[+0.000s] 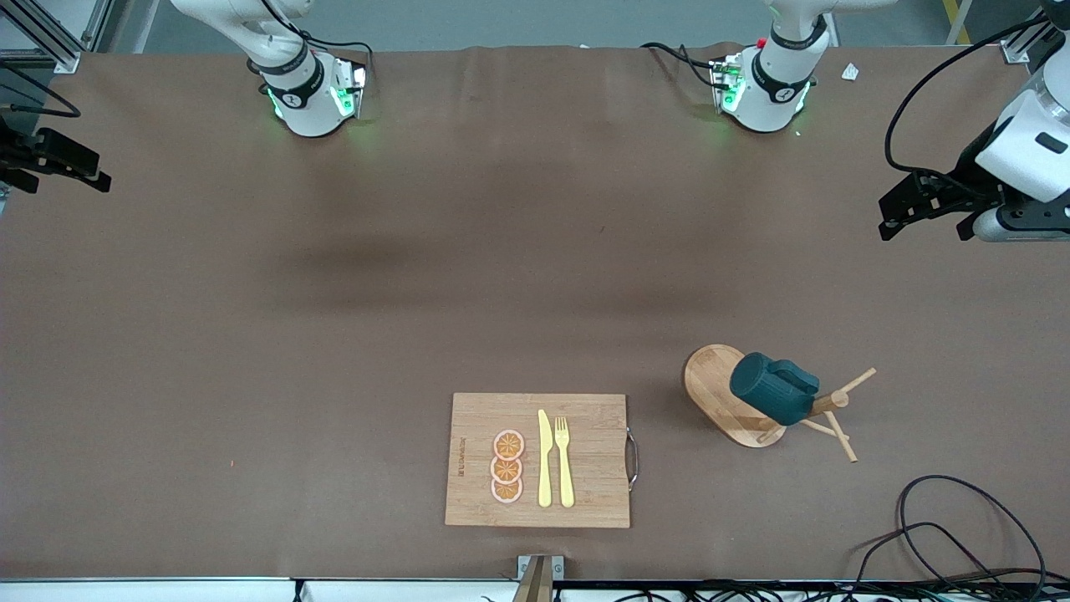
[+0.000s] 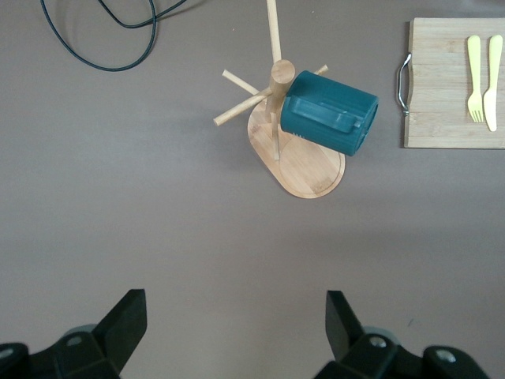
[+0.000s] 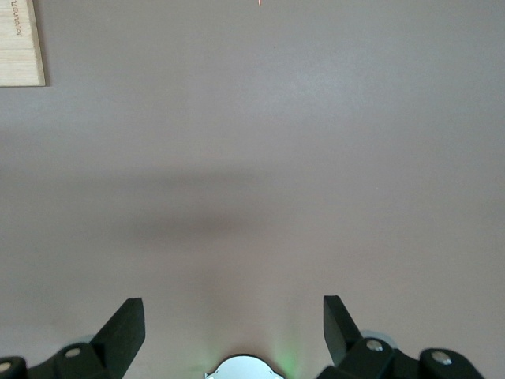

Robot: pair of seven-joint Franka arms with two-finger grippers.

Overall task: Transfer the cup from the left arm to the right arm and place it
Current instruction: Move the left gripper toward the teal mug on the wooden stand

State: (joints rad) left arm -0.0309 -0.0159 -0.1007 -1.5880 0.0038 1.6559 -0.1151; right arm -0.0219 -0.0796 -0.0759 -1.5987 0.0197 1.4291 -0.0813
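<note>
Dark teal-green cylindrical cup [image 1: 773,388]: hung tilted on wooden peg rack [image 1: 736,408], brown counter [image 1: 334,334]. Beside it, bamboo cutting board [image 1: 585,493] bearing yellow knife [image 1: 544,460], yellow fork [image 1: 564,460], orange slices [image 1: 506,466]. Left end effector [image 2: 233,332] and right end effector [image 3: 233,328]: released, empty, over bare counter.

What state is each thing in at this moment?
cup: hung sideways on the wooden peg rack, unheld.
left gripper: open, empty, waiting at its end of the table.
right gripper: open, empty, waiting.
knife and fork: flat on the cutting board.
</note>
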